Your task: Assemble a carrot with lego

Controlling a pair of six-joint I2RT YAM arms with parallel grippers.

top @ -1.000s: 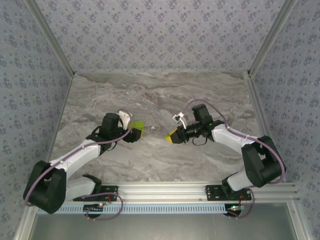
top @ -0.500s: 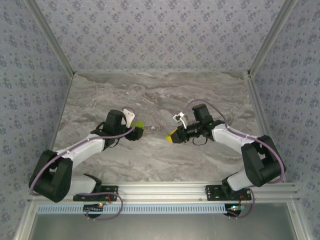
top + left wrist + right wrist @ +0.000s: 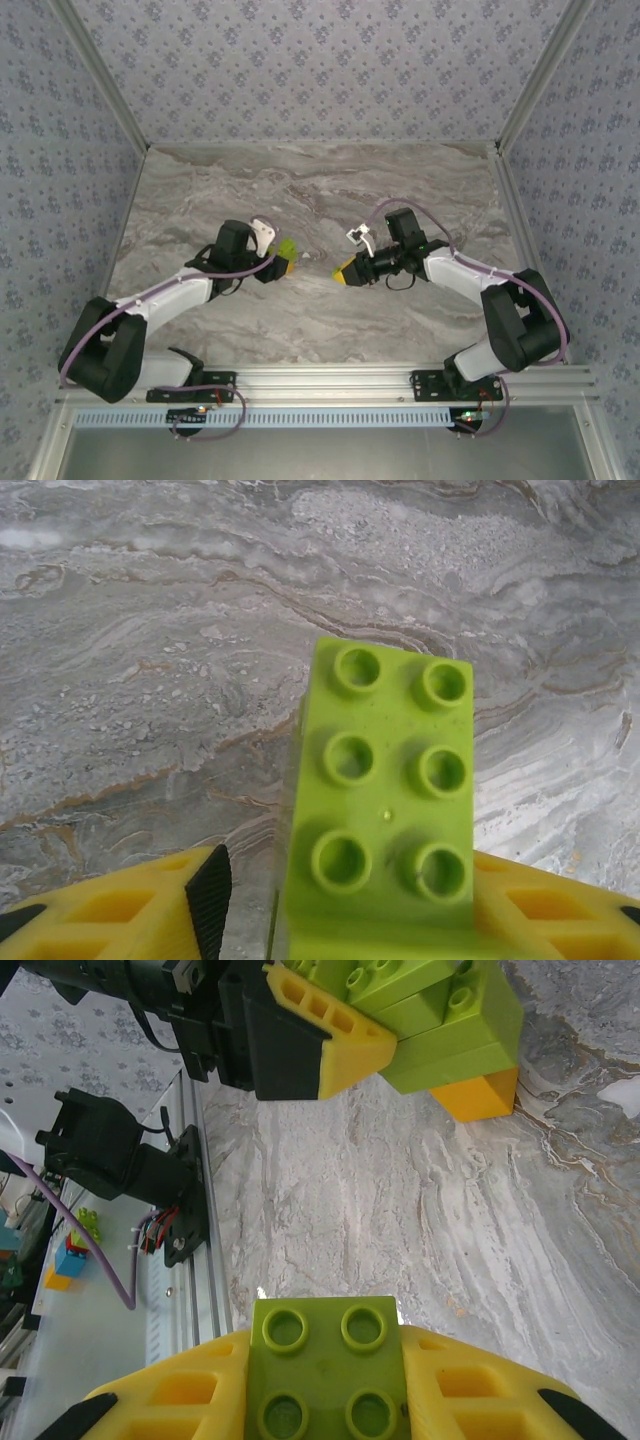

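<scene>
The part-built carrot is a stack of lime-green bricks (image 3: 450,1030) on an orange brick (image 3: 478,1095). In the left wrist view its top green brick (image 3: 385,790) shows six studs. My left gripper (image 3: 355,895) straddles it: the right finger touches the brick, while a strip of table shows between the brick and the left pad (image 3: 210,895), so it is open. From above, this gripper (image 3: 282,260) sits left of centre. My right gripper (image 3: 347,272) faces it a short way to the right. That gripper (image 3: 325,1380) is shut on a four-stud lime-green brick (image 3: 325,1360).
The marble table (image 3: 320,190) stretches bare behind both grippers. Patterned walls close the back and sides. An aluminium rail (image 3: 330,380) with the arm bases runs along the near edge. A few spare bricks (image 3: 75,1245) lie beyond the rail, off the table.
My left gripper has shifted a little right, toward the right gripper, and its jaws have narrowed around the green stack. The right arm has held still with its brick.
</scene>
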